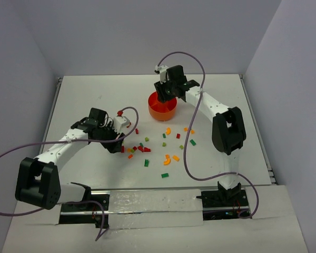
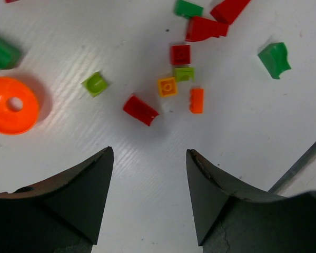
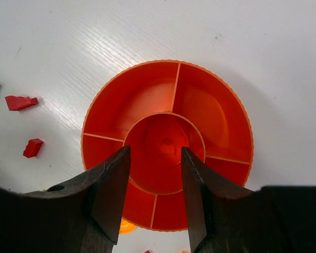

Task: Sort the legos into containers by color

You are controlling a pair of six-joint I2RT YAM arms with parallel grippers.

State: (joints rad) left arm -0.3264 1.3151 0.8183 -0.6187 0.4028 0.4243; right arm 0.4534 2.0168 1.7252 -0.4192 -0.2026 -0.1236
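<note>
The legos [image 1: 147,150] lie scattered on the white table between the arms, in red, green, orange and yellow. My left gripper [image 2: 149,150] hangs open just over the table with nothing between its fingers. A red brick [image 2: 140,109] lies just ahead of its tips, with a yellow square brick [image 2: 167,86] and an orange brick [image 2: 196,100] beyond. The round orange bowl [image 3: 216,110] with its containers stands at the back. My right gripper [image 3: 155,148] is open above the bowl's central cup, holding nothing. A small reddish shape [image 3: 168,146] lies in that cup.
An orange ring-shaped disc [image 2: 11,105] and a lime brick [image 2: 95,83] lie right of the left gripper. Two red bricks [image 3: 21,102] sit left of the bowl. A purple cable [image 1: 188,142] trails across the table by the right arm.
</note>
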